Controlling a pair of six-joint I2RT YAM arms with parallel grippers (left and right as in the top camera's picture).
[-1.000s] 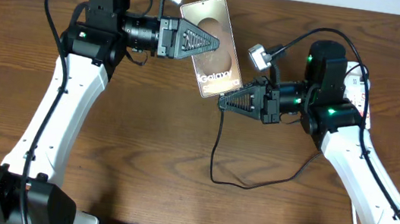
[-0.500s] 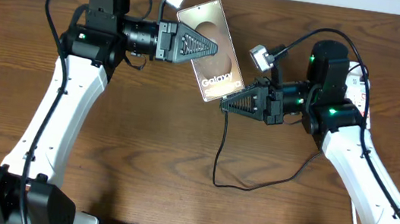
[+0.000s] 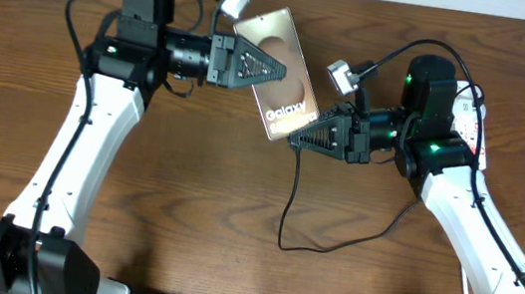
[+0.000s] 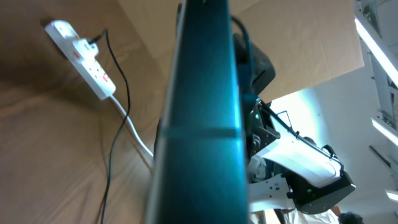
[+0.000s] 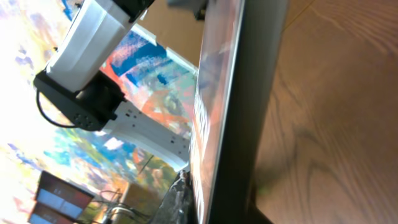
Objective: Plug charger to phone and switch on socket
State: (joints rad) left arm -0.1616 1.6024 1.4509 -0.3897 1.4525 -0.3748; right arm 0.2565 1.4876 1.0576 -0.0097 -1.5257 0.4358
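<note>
The phone (image 3: 285, 85) is a bronze glossy slab with white "Galaxy" lettering, held tilted above the table. My left gripper (image 3: 277, 69) is shut on its upper edge; in the left wrist view the phone (image 4: 202, 118) is a blurred teal bar filling the middle. My right gripper (image 3: 294, 139) is just opening around the charger's plug tip at the phone's lower edge. The thin black charger cable (image 3: 287, 205) hangs from it and loops over the table. In the right wrist view the phone's dark edge (image 5: 249, 106) stands right before the jaws; the tip is hidden. The white socket (image 4: 81, 50) shows at the upper left of the left wrist view.
The socket's white cord (image 4: 134, 130) and the black cable (image 4: 121, 93) run across the wooden table (image 3: 184, 218). In the overhead view the socket (image 3: 474, 113) lies at the right, mostly hidden behind my right arm.
My left gripper has carried the phone slightly down, toward my right gripper. The right gripper has stayed nearly still at the phone's lower edge.
</note>
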